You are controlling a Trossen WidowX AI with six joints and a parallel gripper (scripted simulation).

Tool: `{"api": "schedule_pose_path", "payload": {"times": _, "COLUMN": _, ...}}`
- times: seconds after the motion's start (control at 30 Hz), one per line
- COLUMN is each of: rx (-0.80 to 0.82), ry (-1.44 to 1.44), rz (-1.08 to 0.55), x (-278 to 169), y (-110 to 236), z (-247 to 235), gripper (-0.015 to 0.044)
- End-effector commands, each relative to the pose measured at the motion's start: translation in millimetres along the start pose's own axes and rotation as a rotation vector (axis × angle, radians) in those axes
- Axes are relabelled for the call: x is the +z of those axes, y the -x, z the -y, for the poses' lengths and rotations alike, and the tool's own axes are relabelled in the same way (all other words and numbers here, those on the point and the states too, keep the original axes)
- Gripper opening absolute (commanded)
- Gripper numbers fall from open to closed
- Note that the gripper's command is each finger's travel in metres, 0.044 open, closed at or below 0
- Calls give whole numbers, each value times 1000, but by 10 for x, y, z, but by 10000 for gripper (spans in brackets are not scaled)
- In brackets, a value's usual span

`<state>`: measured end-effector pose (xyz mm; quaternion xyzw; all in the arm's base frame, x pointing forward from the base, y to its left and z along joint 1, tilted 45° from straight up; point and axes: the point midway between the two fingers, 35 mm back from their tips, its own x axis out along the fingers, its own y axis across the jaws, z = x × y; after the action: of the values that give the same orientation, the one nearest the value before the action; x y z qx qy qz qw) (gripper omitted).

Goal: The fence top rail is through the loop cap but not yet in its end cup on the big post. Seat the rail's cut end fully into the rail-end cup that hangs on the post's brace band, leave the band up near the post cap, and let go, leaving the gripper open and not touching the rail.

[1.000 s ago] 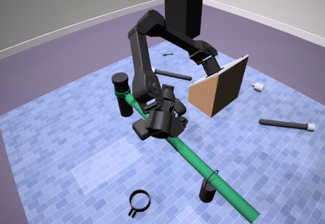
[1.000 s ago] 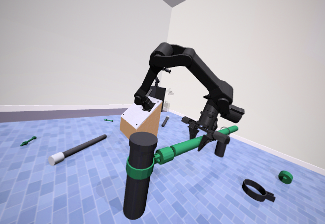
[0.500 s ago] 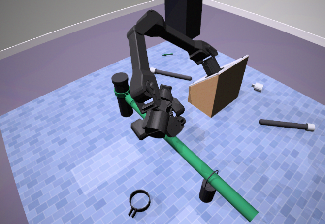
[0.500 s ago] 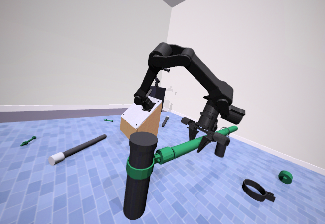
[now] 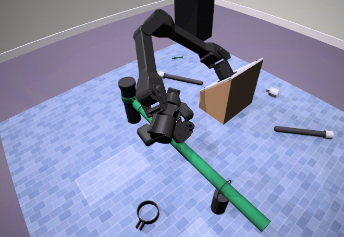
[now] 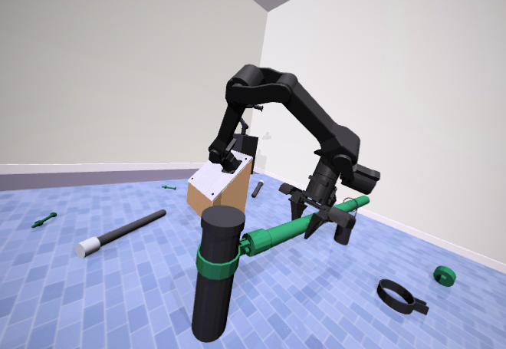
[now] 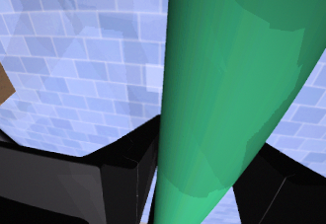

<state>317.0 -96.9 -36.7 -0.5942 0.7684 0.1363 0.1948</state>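
The green top rail [image 5: 205,170] [image 6: 286,228] [image 7: 230,70] lies nearly level above the floor. Its far part passes through the wire loop cap on the short dark post [image 5: 219,204] [image 6: 343,234]. Its near end runs into the green rail-end cup [image 6: 257,240] on the green brace band [image 5: 127,99] [image 6: 216,265], which sits just below the cap of the big black post [image 5: 129,114] [image 6: 212,304]. How deep the end sits I cannot tell. My gripper [image 5: 163,138] [image 6: 306,224] [image 7: 195,125] is shut on the rail, a short way out from the cup.
The arm's wedge-shaped wooden base [image 5: 230,98] [image 6: 221,189] stands behind the rail. A loose black band [image 5: 148,212] [image 6: 400,294], two dark bars with white tips [image 5: 303,132] [image 5: 180,78] [image 6: 123,228], a green cap [image 6: 443,275], small green bolts [image 5: 176,58] [image 6: 43,221] and a white fitting [image 5: 272,91] lie on the floor.
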Motion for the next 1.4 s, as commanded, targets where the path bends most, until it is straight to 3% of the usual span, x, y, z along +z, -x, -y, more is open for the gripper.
{"api": "schedule_pose_path", "payload": {"times": 0.0, "rx": -9, "ry": 1, "rz": -12, "x": -74, "y": 19, "z": 8, "gripper": 0}}
{"api": "schedule_pose_path", "payload": {"times": 1.37, "rx": 0, "ry": -1, "rz": -1, "x": -8, "y": 3, "z": -2, "gripper": 0}}
